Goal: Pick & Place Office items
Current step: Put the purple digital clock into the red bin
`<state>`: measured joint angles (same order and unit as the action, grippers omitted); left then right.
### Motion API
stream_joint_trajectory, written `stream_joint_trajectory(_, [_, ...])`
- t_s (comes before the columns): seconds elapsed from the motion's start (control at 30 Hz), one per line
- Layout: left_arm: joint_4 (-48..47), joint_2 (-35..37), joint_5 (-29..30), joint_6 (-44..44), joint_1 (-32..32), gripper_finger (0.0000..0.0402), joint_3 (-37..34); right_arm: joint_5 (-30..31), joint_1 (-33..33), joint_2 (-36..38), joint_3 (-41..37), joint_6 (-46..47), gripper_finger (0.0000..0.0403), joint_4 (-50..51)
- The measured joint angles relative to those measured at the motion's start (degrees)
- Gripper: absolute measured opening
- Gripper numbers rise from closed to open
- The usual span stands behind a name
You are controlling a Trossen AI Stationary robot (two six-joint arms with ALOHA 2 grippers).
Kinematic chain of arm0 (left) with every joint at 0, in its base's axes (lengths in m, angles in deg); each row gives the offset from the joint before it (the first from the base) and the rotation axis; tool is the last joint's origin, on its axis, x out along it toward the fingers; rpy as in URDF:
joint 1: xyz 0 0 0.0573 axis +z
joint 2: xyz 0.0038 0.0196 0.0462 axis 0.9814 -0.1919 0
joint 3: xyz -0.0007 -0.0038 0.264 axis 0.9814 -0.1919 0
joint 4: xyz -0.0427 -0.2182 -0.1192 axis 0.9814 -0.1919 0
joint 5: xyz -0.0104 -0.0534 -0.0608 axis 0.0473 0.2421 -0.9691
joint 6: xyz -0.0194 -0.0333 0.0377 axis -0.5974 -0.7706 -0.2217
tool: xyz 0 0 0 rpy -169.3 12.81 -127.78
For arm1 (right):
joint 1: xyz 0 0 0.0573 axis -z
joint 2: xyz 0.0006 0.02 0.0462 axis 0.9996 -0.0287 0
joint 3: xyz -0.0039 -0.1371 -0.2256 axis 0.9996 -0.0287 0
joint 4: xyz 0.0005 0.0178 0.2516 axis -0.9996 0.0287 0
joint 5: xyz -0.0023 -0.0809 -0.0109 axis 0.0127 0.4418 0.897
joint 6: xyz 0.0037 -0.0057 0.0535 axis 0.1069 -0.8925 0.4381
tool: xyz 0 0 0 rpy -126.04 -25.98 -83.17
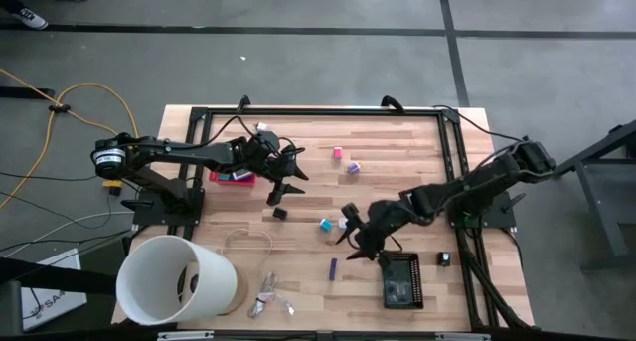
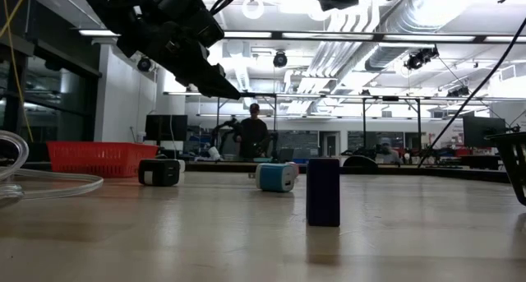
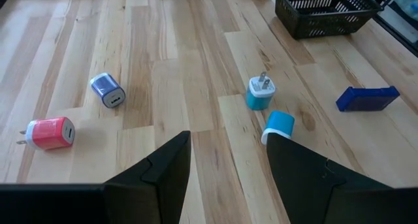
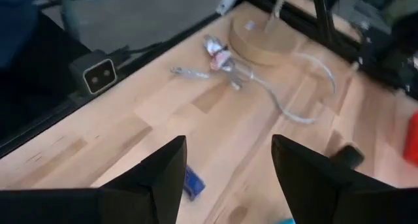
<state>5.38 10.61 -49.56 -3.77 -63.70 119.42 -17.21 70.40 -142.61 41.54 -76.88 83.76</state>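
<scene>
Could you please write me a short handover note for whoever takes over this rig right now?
Left gripper: jaws open, empty, above the table's middle near the red basket.
Right gripper: jaws open, empty, beside the black basket.
Items on the wood: pink charger, purple charger, two teal chargers, blue block, a small black piece.
Done: nothing is held; I can see small items in the red basket, nothing in the black one.
Left: pick and place every loose piece.
</scene>
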Motion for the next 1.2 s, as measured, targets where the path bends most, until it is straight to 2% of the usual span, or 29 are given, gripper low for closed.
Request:
stream_joint_trajectory(0.13, [0.0, 0.0, 0.02, 0.0, 0.0, 0.0193, 0.0, -4.65, 1.87, 0.02, 0.24, -0.52, 0.0211, -1.1])
stream_joint_trajectory(0.33, [0.35, 0.0, 0.01, 0.0, -0.01, 0.0193, 0.0, -6.29, 2.51, -2.13, 7.59, -2.32, 0.0211, 8.11])
stream_joint_trajectory(0.6, [1.45, 0.02, 0.02, 0.0, -0.02, 0.0193, -0.02, -16.78, 2.1, -15.1, 23.03, -11.1, 0.0211, 26.88])
stream_joint_trajectory(0.77, [1.65, 0.02, 0.0, 0.0, -0.01, 0.0193, -0.02, -21.8, 2.23, -21.5, 26.36, -21.29, 0.0211, 31.52])
stream_joint_trajectory(0.83, [1.78, 0.02, 0.01, 0.0, 0.0, 0.0193, -0.02, -21.74, 2.23, -23.1, 26.33, -24.75, 0.0211, 32.09])
stream_joint_trajectory(1.0, [2.32, 0.02, 0.0, 0.0, -0.02, 0.0193, -0.02, -17.32, 2.21, -26.14, 26.27, -31.43, 0.0211, 31.31])
stream_joint_trajectory(1.2, [2.46, 0.02, 0.0, 0.0, -0.01, 0.0193, -0.02, -13.73, 2.19, -27.97, 26.25, -34.95, 0.0211, 29.56])
